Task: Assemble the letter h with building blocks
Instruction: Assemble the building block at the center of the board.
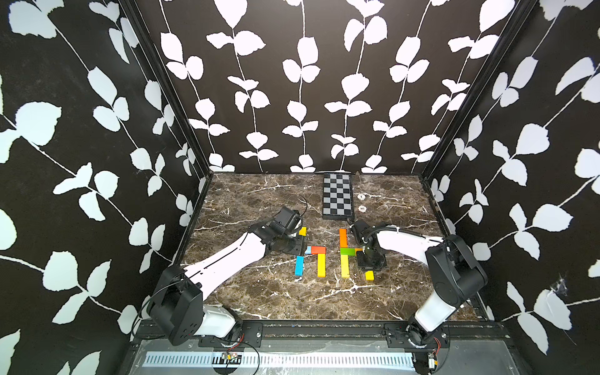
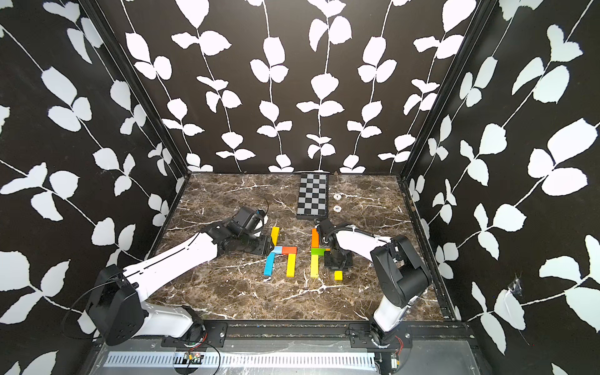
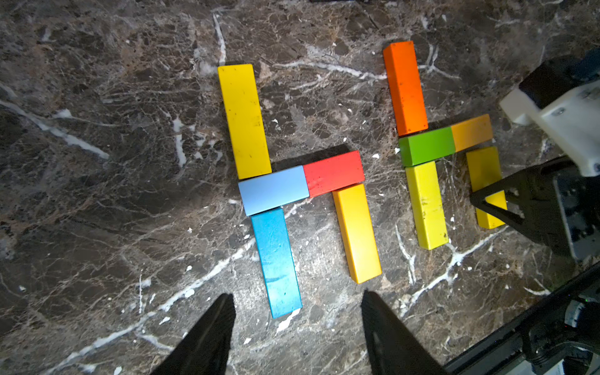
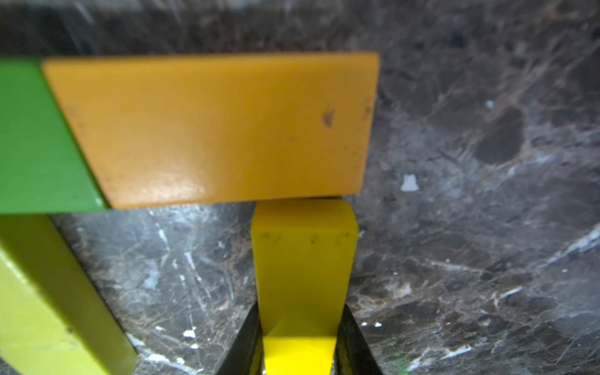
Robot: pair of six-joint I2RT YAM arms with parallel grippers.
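Two h-shaped groups of building blocks lie on the marble table. The left group has a yellow block (image 3: 243, 120), a light blue one (image 3: 274, 191), a red-orange one (image 3: 334, 173), a blue one (image 3: 277, 263) and a yellow-orange one (image 3: 357, 233). My left gripper (image 3: 297, 293) hovers open and empty over the blue block's near end. The right group has an orange block (image 3: 405, 87), a green one (image 3: 427, 146), an amber short one (image 4: 211, 130) and a yellow-green one (image 3: 427, 204). My right gripper (image 4: 298, 341) is shut on a yellow block (image 4: 303, 259), whose far end meets the amber block (image 1: 369, 275).
A black-and-grey checkered board (image 1: 337, 195) lies at the back of the table, with two small white round tags (image 1: 361, 196) to its right. Leaf-patterned walls close in the left, right and back sides. A black rail (image 1: 324, 328) runs along the front edge.
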